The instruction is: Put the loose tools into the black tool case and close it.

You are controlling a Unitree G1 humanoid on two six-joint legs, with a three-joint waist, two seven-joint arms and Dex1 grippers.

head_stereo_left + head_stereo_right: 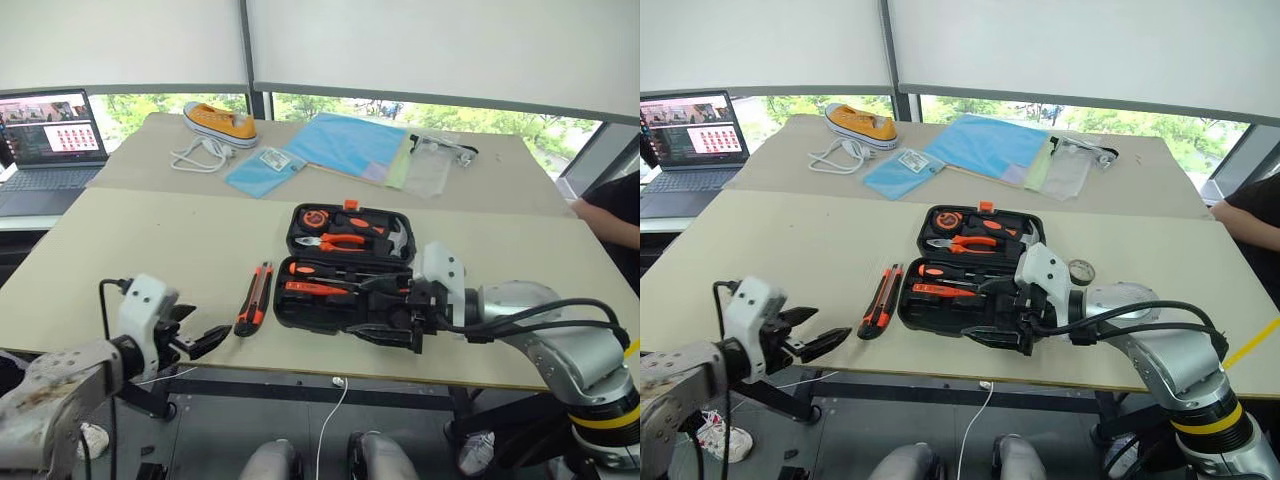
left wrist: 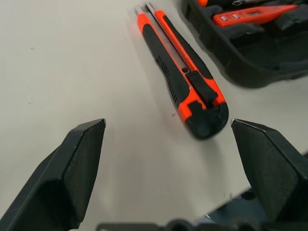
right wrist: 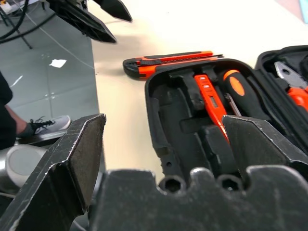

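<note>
So I've got the surface (image 1: 150, 250) mostly bare on my left side, and the black tool case (image 1: 940, 315) lying open near the front edge, lid half toward the window with the pliers and hammer in it, tray half toward me with a red-handled screwdriver (image 3: 211, 103) already seated. The utility knife (image 1: 254, 298) lies flat just beside the case's left wall, lengthwise front to back, butt end toward me. My left gripper (image 1: 205, 340) hangs off the front edge with its fingers spread wide and nothing in them, lined up on the knife's butt in the wrist view. The right gripper (image 1: 1025, 330) is also spread and empty, hovering over the tray's right end. I'd say the knife is next: come in from the open left side, pinch across the narrow body mid-handle, not the butt. Watch the front edge and the case wall, and keep the right arm clear. A roll of tape (image 1: 1081, 271) sits right of the case.
</note>
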